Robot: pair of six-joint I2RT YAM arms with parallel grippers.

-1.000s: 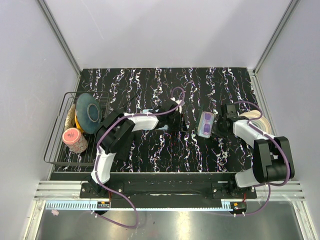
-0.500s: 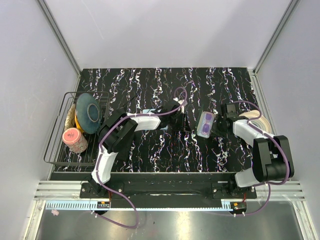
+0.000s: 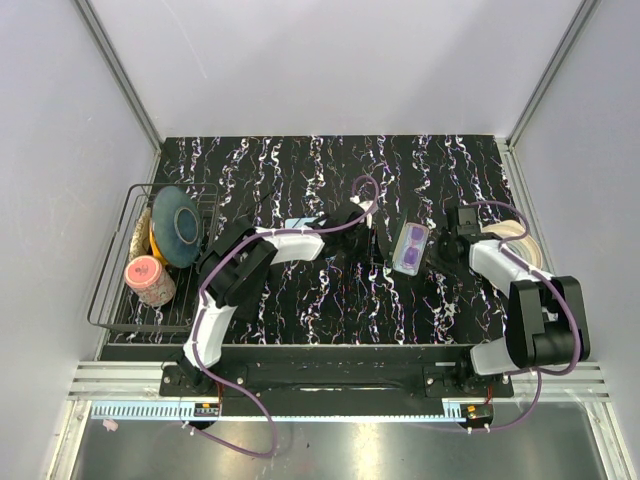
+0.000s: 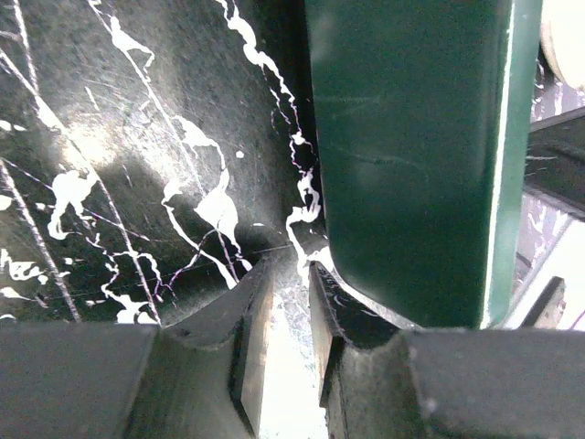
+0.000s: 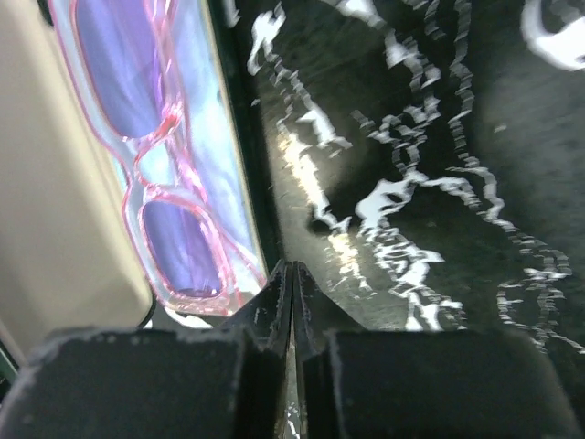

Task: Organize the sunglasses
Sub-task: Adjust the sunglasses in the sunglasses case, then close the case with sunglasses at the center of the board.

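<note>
Pink-framed sunglasses with purple lenses lie in an open case on the black marbled table. In the right wrist view the sunglasses rest on the pale blue lining, with the beige case wall beside them. My right gripper is shut and empty, its tips on the table right at the case's edge. My left gripper stands on the case's other side, jaws a narrow gap apart with nothing between them. The dark green case lid rises just beside its right finger.
A wire dish rack at the left edge holds a teal plate and a pink jar. A cream round dish lies at the right edge. A small light-blue object sits by the left forearm.
My left gripper has slid right, up to the case lid. The right gripper has stayed put next to the case.
</note>
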